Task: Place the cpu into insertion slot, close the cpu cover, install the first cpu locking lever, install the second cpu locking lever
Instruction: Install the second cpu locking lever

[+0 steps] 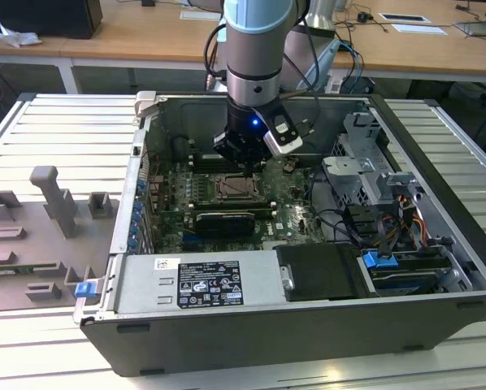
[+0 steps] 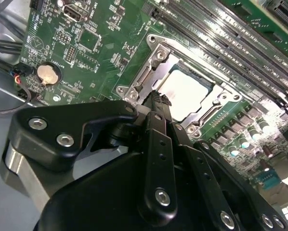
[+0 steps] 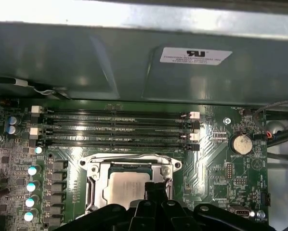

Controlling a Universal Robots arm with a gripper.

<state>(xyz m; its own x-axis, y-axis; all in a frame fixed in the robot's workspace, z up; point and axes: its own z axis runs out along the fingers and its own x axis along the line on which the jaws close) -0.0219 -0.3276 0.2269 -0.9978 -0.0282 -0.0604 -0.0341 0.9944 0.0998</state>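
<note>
The cpu [image 2: 185, 91] [image 3: 126, 186], a pale silver square, lies in the insertion slot [image 1: 236, 188] on the green motherboard. The silvery cpu cover [image 2: 156, 60] [image 3: 129, 162] lies flat around it, framing the chip. My gripper [image 2: 157, 98] [image 3: 156, 186] [image 1: 245, 162] hovers just over one edge of the socket. Its black fingers are shut together with nothing seen between them. In both wrist views the fingertips hide part of that edge. I cannot make out the locking levers clearly.
Long black memory slots [image 3: 115, 127] run beside the socket, near the case wall [image 3: 134, 57]. A coin battery [image 3: 240, 143] sits on the board. Cables [image 1: 349, 219] and a drive cage [image 1: 365, 162] fill the exterior view's right. Grey fixtures [image 1: 56, 203] stand outside the case.
</note>
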